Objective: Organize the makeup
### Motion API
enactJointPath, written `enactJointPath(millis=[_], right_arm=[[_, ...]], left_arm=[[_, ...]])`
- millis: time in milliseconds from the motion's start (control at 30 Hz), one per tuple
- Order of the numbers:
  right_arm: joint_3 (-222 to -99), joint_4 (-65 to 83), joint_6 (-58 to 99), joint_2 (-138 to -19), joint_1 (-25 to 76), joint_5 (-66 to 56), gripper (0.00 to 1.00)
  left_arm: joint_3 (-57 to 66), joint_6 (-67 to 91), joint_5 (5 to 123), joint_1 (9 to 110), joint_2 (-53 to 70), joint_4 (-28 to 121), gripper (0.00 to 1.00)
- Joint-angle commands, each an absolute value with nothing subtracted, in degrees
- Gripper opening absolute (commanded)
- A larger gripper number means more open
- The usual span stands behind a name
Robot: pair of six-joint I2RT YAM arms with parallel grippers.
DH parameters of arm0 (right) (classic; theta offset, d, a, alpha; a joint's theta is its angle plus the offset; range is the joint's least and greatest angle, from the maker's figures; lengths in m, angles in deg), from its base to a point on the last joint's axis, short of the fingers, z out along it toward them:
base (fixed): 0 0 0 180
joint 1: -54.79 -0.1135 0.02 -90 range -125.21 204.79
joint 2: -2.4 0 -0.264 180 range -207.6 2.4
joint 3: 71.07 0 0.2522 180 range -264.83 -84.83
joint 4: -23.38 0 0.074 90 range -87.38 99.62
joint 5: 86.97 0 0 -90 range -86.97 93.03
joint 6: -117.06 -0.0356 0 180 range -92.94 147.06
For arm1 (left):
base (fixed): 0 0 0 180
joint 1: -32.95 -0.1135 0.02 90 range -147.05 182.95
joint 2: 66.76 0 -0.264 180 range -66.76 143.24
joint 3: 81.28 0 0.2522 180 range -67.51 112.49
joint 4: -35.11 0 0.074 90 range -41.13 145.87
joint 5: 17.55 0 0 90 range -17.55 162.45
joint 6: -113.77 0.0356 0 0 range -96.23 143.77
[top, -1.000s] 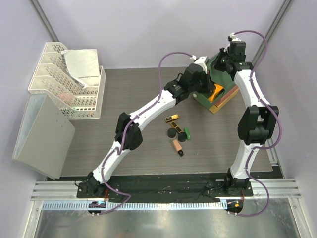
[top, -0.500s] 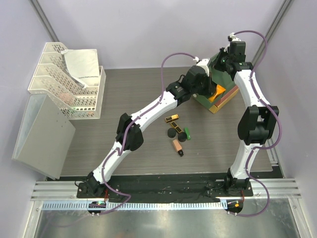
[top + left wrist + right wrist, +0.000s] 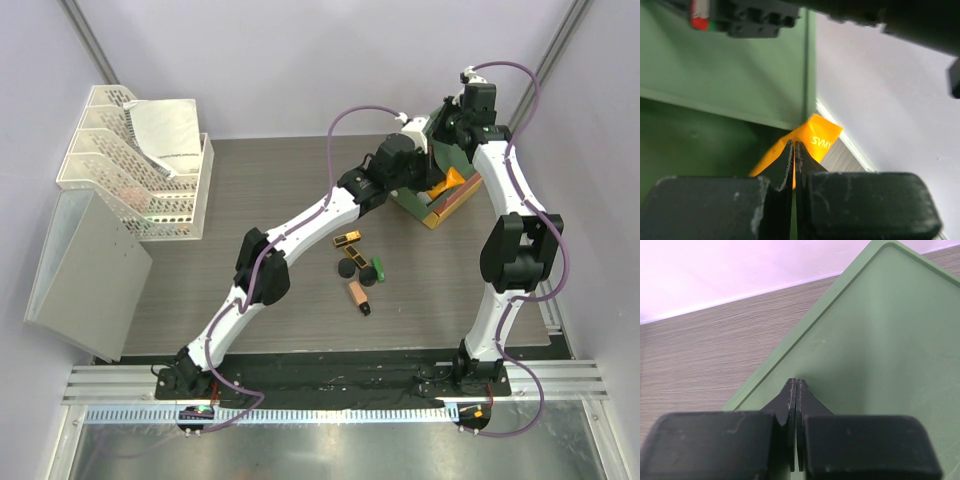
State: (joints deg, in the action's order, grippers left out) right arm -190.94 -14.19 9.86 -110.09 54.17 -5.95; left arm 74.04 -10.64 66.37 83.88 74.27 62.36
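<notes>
Makeup, orange plastic tube (image 3: 816, 139): just past the tips of the left pincer (image 3: 793, 150), in the green plastic drawer box (image 3: 715, 85).
Left pincer: jaws shut; contact unclear.
Right pincer (image 3: 794, 386): shut over box.

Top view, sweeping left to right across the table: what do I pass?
White rack → black-gold sticks → green tube → drawer box. Left out: the compacts and the peach bottle overlap the sticks and each other, and the orange tube overlaps the box.
</notes>
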Motion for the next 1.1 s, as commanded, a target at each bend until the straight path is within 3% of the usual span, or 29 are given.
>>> enactJointPath(millis=[0,400,633,833,1067], right_arm=[[-185.3,-36.1,12.3,-116.9,53.7,-4.1,0.01],[-185.6,-36.2,12.4,-117.2,53.7,-3.9,0.01],[-185.8,-36.2,12.4,-117.7,53.8,-4.3,0.01],[-186.7,-36.3,12.4,-118.3,53.7,-4.0,0.01],[-186.3,-36.3,12.4,-118.5,53.7,-4.1,0.01]], left_arm=[[74.3,-10.1,64.6,85.7,70.0,56.8,0.00],[71.1,-6.3,78.0,85.2,65.3,62.3,0.00],[69.2,-6.9,70.4,83.7,64.6,56.6,0.00],[76.2,-10.0,63.7,83.7,71.1,63.4,0.00],[75.4,-9.5,63.8,83.7,72.0,66.4,0.00]])
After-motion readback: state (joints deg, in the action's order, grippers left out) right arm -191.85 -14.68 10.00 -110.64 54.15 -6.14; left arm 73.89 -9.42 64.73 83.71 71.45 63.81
